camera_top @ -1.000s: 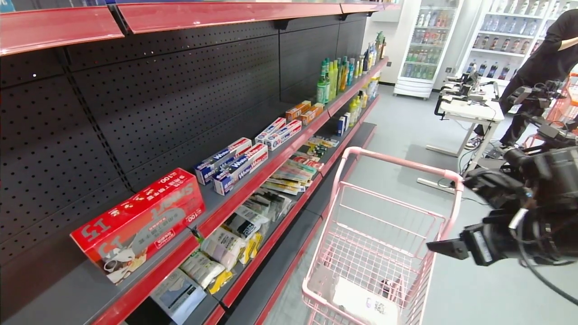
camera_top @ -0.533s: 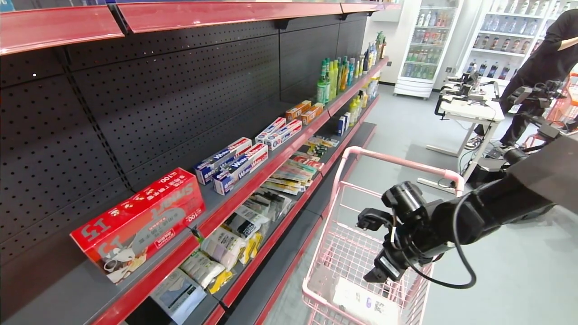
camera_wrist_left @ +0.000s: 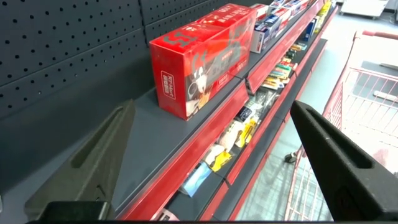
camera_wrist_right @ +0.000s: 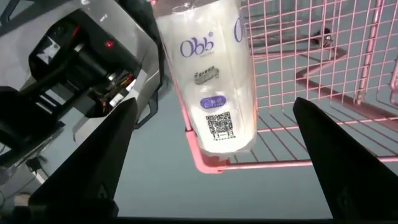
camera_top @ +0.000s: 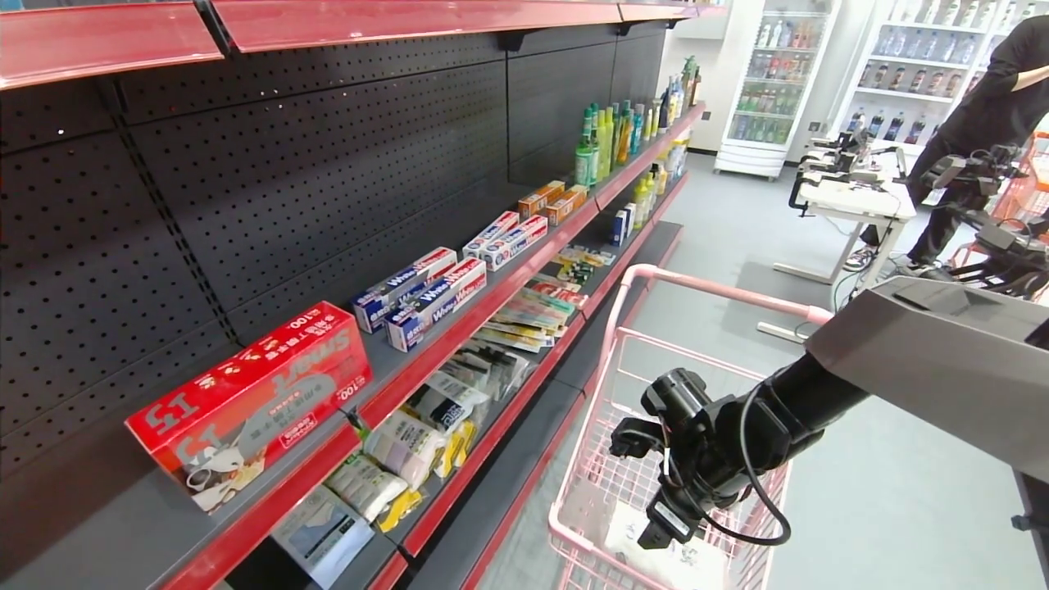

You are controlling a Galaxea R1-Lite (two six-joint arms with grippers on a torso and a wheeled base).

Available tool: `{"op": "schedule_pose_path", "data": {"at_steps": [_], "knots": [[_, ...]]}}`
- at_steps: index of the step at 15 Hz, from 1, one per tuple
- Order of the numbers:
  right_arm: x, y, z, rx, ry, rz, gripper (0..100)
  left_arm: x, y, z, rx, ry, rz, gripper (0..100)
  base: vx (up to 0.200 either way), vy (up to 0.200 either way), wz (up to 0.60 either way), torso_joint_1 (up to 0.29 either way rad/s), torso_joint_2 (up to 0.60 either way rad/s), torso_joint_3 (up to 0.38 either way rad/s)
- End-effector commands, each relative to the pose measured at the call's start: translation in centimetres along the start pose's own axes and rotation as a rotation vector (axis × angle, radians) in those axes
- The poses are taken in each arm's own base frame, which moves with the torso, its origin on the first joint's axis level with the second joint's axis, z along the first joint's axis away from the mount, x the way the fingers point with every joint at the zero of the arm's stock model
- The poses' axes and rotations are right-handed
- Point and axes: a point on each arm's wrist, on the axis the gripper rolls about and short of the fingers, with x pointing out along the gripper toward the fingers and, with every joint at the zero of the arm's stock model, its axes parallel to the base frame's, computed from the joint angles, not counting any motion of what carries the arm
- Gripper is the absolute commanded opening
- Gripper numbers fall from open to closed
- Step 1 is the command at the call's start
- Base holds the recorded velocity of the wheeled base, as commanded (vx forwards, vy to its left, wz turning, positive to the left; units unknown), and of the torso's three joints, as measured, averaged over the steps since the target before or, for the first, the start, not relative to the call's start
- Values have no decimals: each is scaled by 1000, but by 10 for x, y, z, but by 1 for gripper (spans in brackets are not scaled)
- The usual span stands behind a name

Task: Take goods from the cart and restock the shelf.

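- In the pink cart (camera_top: 721,297), at 5 o'clock in the head view: a white package (camera_top: 647,551) lies flat on the wire floor, at the near end.
- Right claw (camera_top: 662,524): pointed down over that end, just above the package. Fingers (camera_wrist_right: 93,168) spread wide, holding nothing; the package sits below them, touching neither.
- Left claw (camera_wrist_left: 212,104): spread wide, empty, facing the shelf (camera_wrist_left: 186,134).
- Red box (camera_top: 254,401): on the shelf at 8 o'clock, toothpaste boxes (camera_top: 434,299) at its 2 o'clock.
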Motion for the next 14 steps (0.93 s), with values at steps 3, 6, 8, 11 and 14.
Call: {"op": "schedule_pose_path", "data": {"at_steps": [3,6,8,11,14], "knots": [[2,4,3,-19,6,-17,100,0,0,0,0,0,-2,100,0,0,0,-74,157,84],[2,7,5,-31,4,-20,100,0,0,0,0,1,-2,100,0,0,0,-82,172,89],[2,11,7,-50,2,-18,100,0,0,0,0,1,-2,100,0,0,0,-93,181,97],[7,11,6,-50,16,-12,100,0,0,0,0,1,-4,100,0,0,0,-97,198,111],[8,9,5,-46,20,-14,100,0,0,0,5,0,-4,100,0,0,0,-102,222,118]]}}
